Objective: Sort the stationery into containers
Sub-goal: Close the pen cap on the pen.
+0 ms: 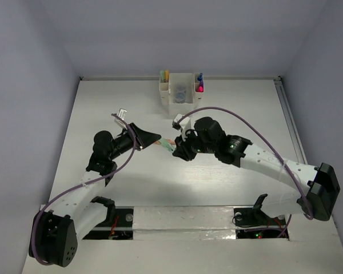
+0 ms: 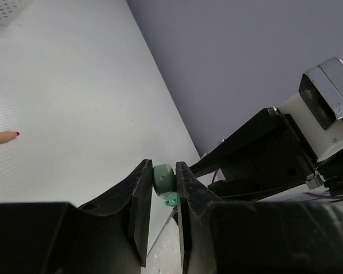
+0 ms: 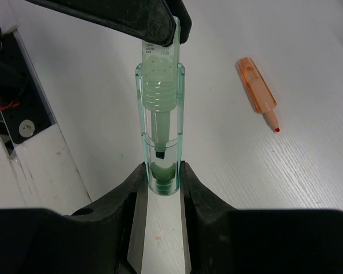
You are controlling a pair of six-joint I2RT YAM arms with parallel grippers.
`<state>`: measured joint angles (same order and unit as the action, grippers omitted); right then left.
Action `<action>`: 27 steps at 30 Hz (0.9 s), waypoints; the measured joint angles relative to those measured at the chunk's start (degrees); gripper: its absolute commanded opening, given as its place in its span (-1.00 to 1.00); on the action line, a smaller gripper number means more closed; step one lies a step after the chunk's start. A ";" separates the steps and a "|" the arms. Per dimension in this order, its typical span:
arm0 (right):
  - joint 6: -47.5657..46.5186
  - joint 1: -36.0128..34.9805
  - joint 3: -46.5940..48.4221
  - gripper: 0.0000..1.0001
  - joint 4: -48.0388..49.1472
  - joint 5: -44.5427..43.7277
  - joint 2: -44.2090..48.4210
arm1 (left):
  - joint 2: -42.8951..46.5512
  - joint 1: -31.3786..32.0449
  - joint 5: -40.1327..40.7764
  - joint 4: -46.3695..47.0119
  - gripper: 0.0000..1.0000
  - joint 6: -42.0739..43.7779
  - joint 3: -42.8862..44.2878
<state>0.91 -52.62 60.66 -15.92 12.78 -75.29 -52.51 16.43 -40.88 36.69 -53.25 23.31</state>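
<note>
Left pincer point(image 2: 164, 181) and right pincer point(image 3: 162, 176) both clench one mint-green marker point(image 3: 159, 97) (translucent cap).

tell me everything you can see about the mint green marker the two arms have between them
The mint green marker is a slim pen of pale, translucent plastic. A long clear cap covers one end, and a ribbed neck and the dark green tip show through it. It is gripped at both ends. The right gripper has its jaws shut on the capped end, and the left gripper has its jaws shut on the other end. It appears to be held clear of the table.
</note>
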 measured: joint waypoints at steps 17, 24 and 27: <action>1.68 -0.46 -0.39 -1.00 1.44 -3.45 0.63 | 0.44 5.35 4.52 -2.29 -1.00 2.67 0.20; 1.42 -0.85 -0.22 -1.00 1.62 -5.05 1.01 | 1.49 6.64 6.82 -2.23 -1.00 3.23 0.20; 0.96 -0.87 0.85 -1.00 1.33 -5.44 0.52 | 1.92 7.06 8.41 -1.92 -1.00 3.28 0.20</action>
<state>1.87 -53.49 61.52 -14.59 7.33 -74.76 -50.59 23.49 -32.47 34.76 -49.98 23.51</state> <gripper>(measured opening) 0.301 0.159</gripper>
